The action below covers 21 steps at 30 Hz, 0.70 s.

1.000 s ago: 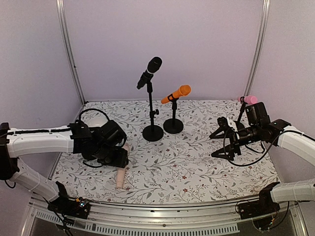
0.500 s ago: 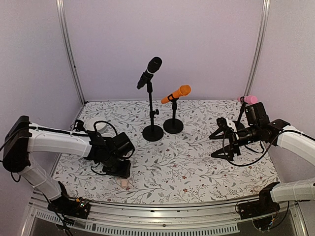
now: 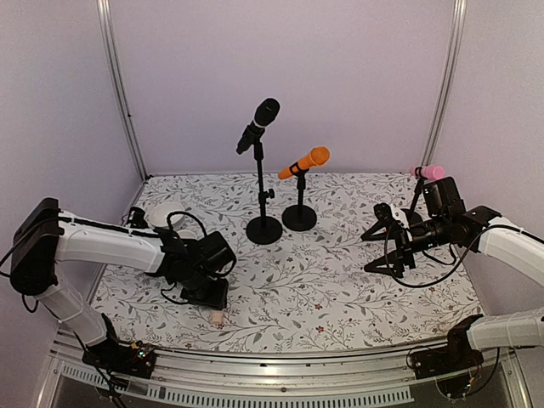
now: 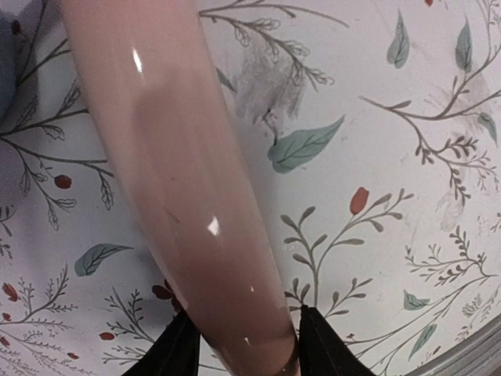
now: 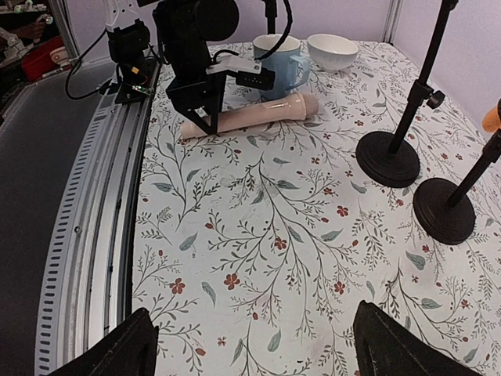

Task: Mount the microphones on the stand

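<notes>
Three mics (image 3: 308, 161) on stands (image 3: 263, 228); straddling 4th, beige mic (image 4: 188, 196) on table (image 3: 340, 289) w/ L gripper (image 4: 250, 345), grip unclear, holding R gripper (image 5: 266, 345) spread.

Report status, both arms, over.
Left gripper jaws straddle beige microphone, flat on table. Right gripper open, empty. Mug stands close beside microphone.

Bright even light; the close beige microphone (image 4: 180, 196) is blurred, with glints.
</notes>
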Available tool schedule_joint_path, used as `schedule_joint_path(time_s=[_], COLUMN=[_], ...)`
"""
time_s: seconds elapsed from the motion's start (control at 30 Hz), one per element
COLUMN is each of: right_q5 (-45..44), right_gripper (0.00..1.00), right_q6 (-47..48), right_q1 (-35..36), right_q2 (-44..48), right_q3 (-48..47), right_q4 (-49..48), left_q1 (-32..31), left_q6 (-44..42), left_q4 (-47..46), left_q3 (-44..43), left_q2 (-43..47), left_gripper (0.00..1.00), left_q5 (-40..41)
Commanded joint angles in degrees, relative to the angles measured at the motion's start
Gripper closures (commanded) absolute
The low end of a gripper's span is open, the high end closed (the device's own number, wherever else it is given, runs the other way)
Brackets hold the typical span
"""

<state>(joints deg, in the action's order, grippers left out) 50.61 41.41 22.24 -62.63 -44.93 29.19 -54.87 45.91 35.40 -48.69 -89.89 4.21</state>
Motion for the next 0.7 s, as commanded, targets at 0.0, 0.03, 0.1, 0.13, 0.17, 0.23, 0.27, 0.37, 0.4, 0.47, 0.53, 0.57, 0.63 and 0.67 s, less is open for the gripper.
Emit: schedule_joint_path(time_s=[0.0,0.03,0.1,0.13,0.17,0.23,0.27,0.37,0.4,0.47,0.53,0.57,0.63,0.67], right_q5=[-0.38,-0.38,-0.35,-0.34,-0.42,-0.45,-0.55,-0.47,-0.26,0.46,0.32,-0.54,-2.49,-3.54], right_gripper=[0.12,0.12,0.12,0.12,0.12,0.12,0.12,0.12,0.12,0.13,0.13,0.13,0.12,0.12], right_q6=[0.34,0.34,0.34,0.26,0.25,0.25,0.25,0.18,0.03,-1.37,-3.90,-6.89,-11.42,-13.15], right_q1=[0.52,0.51,0.45,0.49,0.52,0.46,0.50,0.51,0.47,0.48,0.44,0.44,0.27,0.11], right_q2=[0.84,0.84,0.93,0.87,1.00,1.03,1.03,1.08,1.07,1.17,1.02,0.58,-0.77,-1.58], right_q3=[-0.51,-0.51,-0.40,-0.42,-0.36,-0.35,-0.32,-0.38,-0.57,-1.52,-3.67,-4.92,-8.04,-9.58], right_q4=[0.08,0.04,0.08,0.03,0.05,0.08,0.06,-0.01,-0.27,-0.27,-0.39,-0.51,-0.50,-0.42], left_q1=[-1.17,-1.30,-1.57,-1.64,-1.86,-2.17,-2.32,-3.20,-3.59,-5.01,-6.60,-7.55,-9.71,-11.12], left_q6=[-0.62,-0.83,-1.16,-1.24,-1.45,-1.69,-1.91,-2.22,-2.34,-2.41,-2.32,-2.36,-3.99,-6.29], left_q4=[-1.98,-2.00,-1.87,-1.83,-1.82,-1.67,-1.58,-0.75,-0.24,1.12,2.69,3.00,1.54,-0.54], left_q3=[0.71,0.27,-0.59,-1.02,-1.38,-2.06,-2.27,-3.10,-3.53,-4.74,-6.10,-6.60,-7.40,-7.61], left_q2=[-2.74,-3.41,-4.67,-5.21,-5.74,-6.52,-6.75,-6.16,-5.46,-3.09,0.46,1.90,4.28,5.32], left_gripper=[0.55,0.55,0.53,0.53,0.53,0.54,0.57,0.67,0.69,0.72,0.74,0.74,0.75,0.77], left_q5=[-0.42,-0.31,0.28,0.48,0.61,0.86,0.81,1.43,1.94,3.71,5.24,6.25,7.72,8.29])
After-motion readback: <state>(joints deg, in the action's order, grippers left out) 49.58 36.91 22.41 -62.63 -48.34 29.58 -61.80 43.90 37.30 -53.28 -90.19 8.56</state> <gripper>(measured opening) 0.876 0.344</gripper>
